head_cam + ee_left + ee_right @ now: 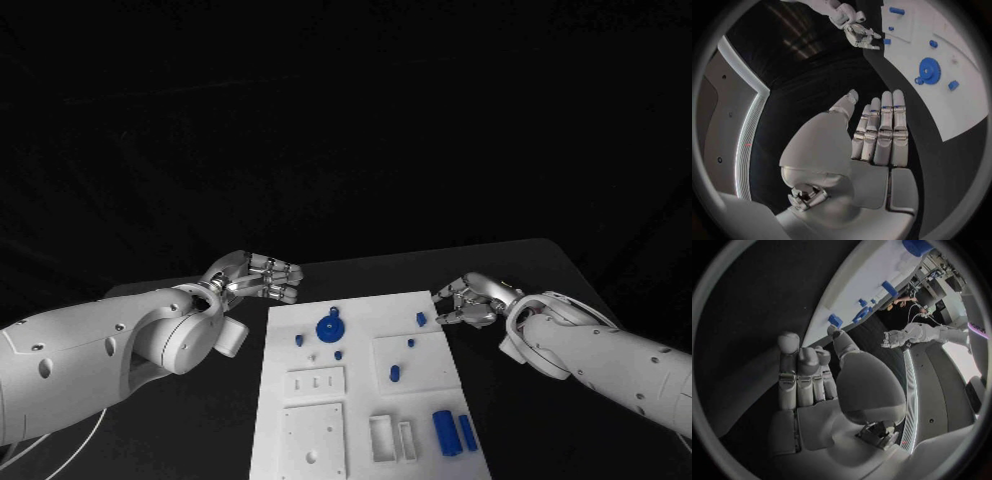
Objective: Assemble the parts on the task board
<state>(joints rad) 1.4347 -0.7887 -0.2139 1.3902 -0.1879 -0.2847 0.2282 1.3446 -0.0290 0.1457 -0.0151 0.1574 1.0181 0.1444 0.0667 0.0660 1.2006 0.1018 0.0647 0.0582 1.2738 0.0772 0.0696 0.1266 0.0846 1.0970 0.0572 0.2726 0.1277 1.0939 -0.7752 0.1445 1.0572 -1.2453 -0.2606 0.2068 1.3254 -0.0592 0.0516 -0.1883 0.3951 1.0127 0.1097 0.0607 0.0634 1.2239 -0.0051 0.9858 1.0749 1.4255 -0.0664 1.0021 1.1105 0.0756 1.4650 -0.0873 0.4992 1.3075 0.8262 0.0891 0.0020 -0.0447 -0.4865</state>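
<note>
Item: my left hand [257, 277], left of centre in the head view, over black table [505, 262] just off the task board's [361, 400] far left corner. Fingers straight and together in the left wrist view [879, 132], nothing in them; released.

Item: my right hand [469, 298], right of centre, just beside the board's far right corner. Fingers lightly curled and empty in the right wrist view [807, 382]; closed. A small blue part [423, 319] sits at the board's edge, next to its fingertips; whether they touch, I cannot tell.

Item: task board, white plate, bottom centre of the head view, between my two hands.

Near end: two blue cylinders [454, 432] lying side by side at lower right; an open rectangular frame [382, 437] beside them, nothing visible in it.

Middle: blue peg [392, 373] on a raised square panel.

Far end: blue gear [330, 326], closer to my left hand, with small blue pieces near it.

Surface: black table; dark room beyond.
</note>
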